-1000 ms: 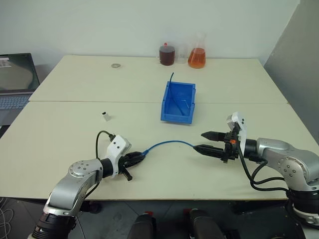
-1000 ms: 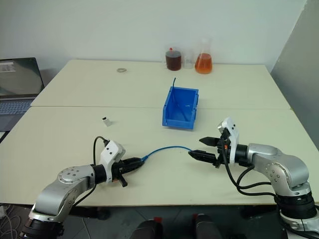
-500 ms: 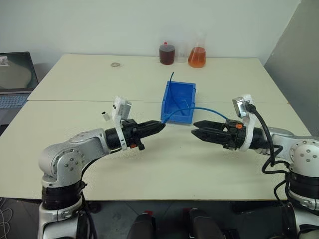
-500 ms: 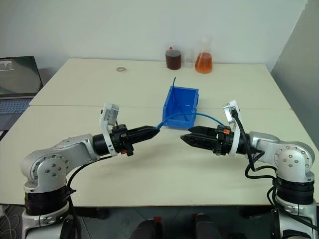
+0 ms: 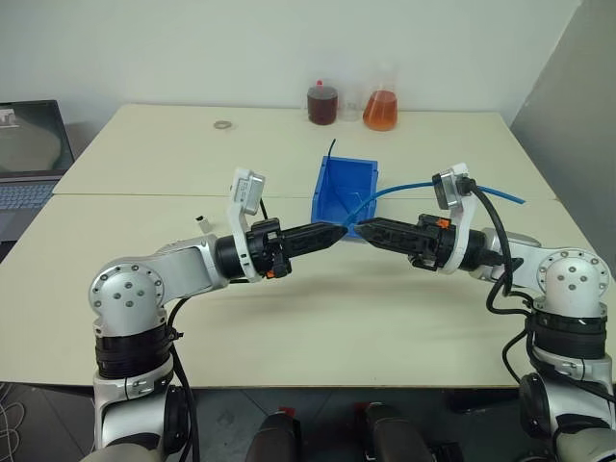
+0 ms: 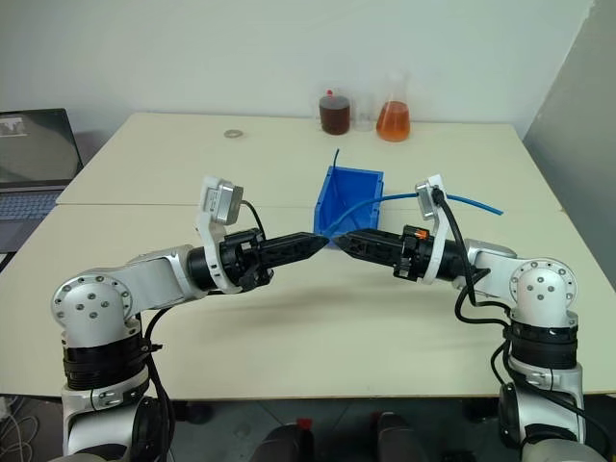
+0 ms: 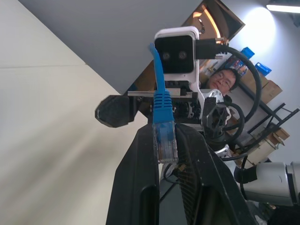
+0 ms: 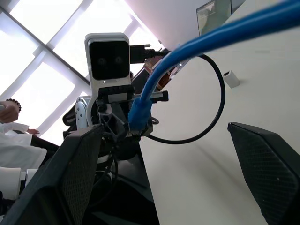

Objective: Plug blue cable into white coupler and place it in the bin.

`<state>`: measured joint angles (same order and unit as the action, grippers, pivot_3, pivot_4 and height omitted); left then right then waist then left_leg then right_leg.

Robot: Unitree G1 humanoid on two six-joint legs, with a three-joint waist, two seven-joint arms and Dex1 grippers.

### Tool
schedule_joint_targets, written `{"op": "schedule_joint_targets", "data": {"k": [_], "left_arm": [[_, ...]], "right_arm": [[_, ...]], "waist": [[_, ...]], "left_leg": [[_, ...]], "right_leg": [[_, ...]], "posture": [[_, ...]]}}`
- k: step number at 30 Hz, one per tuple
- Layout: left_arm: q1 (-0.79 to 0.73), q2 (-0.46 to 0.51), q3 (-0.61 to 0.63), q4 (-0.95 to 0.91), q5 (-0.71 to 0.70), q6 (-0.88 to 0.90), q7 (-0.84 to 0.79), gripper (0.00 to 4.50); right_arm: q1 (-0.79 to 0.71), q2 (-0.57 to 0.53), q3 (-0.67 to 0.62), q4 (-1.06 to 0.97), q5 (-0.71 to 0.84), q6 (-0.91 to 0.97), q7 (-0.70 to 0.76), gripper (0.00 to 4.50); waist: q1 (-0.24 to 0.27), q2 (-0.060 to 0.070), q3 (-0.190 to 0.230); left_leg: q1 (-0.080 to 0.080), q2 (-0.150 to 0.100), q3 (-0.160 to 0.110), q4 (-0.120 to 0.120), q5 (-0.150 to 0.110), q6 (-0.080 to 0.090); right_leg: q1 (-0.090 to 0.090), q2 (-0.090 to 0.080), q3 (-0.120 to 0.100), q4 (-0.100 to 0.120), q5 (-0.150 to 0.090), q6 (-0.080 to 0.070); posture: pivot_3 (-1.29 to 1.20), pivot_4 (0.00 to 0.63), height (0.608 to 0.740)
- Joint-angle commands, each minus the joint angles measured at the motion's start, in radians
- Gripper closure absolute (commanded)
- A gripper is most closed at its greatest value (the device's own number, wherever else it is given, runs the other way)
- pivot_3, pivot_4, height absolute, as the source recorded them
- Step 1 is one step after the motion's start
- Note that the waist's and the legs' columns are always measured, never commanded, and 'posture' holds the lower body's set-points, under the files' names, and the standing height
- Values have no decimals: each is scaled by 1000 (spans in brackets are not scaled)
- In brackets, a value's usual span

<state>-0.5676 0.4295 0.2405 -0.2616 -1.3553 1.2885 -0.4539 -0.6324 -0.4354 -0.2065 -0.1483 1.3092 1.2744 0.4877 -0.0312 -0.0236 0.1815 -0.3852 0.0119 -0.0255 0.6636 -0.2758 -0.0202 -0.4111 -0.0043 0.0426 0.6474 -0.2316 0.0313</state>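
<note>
The left pincer (image 5: 335, 233) is clamped on the cable's (image 5: 414, 184) plug end, held level above the table (image 5: 289, 318). The right pincer (image 5: 364, 229) faces it tip to tip, spread wide and empty. The coupler (image 5: 204, 224) sits untouched on the table, left of the bin (image 5: 344, 197). Next, probably, the right pincer must take the cable. The table is pale; flasks (image 5: 380, 111) stand by the white wall.

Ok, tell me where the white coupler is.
In the left eye view, the white coupler stands on the table's left half, left of the bin, beyond the left gripper.
</note>
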Motion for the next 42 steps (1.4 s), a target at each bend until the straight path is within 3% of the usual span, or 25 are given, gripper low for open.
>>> {"op": "schedule_joint_targets", "data": {"k": [1, 5, 19, 21, 29, 31, 36, 42], "left_arm": [[4, 0, -18, -24, -41, -20, 6, 4247], [2, 2, -24, -18, -55, -36, 17, 4247], [-2, 10, -37, -9, -73, -82, 45, 4247], [2, 12, -38, -12, -77, -83, 47, 4247], [21, 31, -49, -37, -57, -92, 28, 4247], [32, 43, -52, -44, -56, -97, 15, 3547], [58, 75, -37, -53, -105, -97, -1, 2648], [136, 150, -14, -124, -68, -130, 16, 1503]], "right_arm": [[-30, 10, -20, -15, 78, 1, -29, 0], [-37, 11, -16, -10, 126, 3, -52, 504], [-39, -21, 14, 3, 158, -2, -49, 3986], [-41, -23, 16, 6, 155, -5, -45, 4328], [-43, -30, 19, 18, 148, -9, -38, 4359], [-46, -32, 23, 19, 141, -10, -37, 4364], [-52, -31, 26, 29, 117, -24, -38, 4364], [-26, -32, 59, 17, 29, -59, 5, 4364]], "waist": [[0, 0, 0], [0, 0, 0], [0, 0, 0], [0, 0, 0], [0, 0, 0], [0, 0, 0], [0, 0, 0], [-1, 0, 0]], "left_leg": [[0, 0, 0, 0, 0, 0], [0, 0, 0, 0, 0, 0], [0, 0, 0, 0, 0, 0], [0, 0, 0, 0, 0, 0], [-1, 0, 0, 0, 0, 0], [-1, 0, 0, 0, 0, 0], [-2, 0, 0, -1, 0, 0], [-5, 0, 1, 0, 0, 0]], "right_leg": [[0, 0, 0, 0, 0, 0], [0, 0, 0, 0, 0, 1], [0, 0, 0, 0, -1, 2], [0, 0, 0, 0, -1, 2], [-1, 0, 0, 0, -1, 2], [-1, 0, 0, 0, -1, 2], [-2, 0, 0, 0, -1, 2], [-6, 0, 1, 0, -1, 2]], "posture": [[0, 150, 740], [0, 150, 740], [0, 150, 740], [0, 150, 740], [0, 150, 740], [0, 150, 740], [0, 150, 740], [0, 150, 740]]}}
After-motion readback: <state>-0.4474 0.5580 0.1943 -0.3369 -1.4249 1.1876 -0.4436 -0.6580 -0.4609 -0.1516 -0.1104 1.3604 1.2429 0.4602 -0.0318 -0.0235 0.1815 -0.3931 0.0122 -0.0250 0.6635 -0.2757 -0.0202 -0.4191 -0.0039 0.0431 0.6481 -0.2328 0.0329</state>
